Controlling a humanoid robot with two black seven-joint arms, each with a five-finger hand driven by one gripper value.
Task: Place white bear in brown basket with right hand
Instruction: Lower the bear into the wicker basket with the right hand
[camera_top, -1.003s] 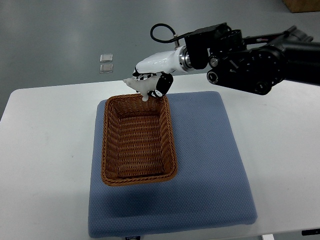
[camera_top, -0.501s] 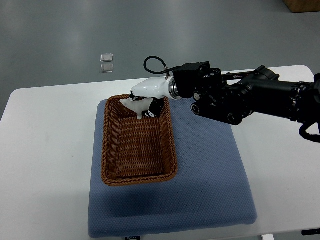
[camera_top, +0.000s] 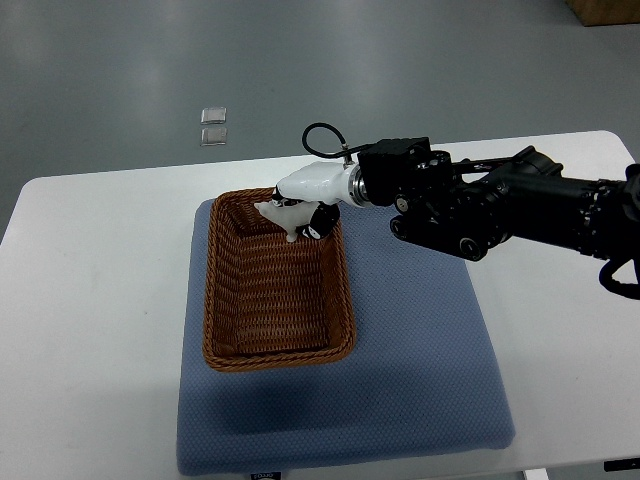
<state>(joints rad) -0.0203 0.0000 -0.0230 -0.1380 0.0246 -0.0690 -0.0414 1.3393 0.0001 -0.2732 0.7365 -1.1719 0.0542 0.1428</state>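
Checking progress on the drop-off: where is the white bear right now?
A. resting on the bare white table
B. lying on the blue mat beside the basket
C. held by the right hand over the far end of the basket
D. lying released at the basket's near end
C: the right hand grips the white bear above the far end of the brown basket.

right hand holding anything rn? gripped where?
Yes: the right hand holds the white bear over the far end of the brown basket. The fingers close on its right side; the exact part gripped cannot be told.
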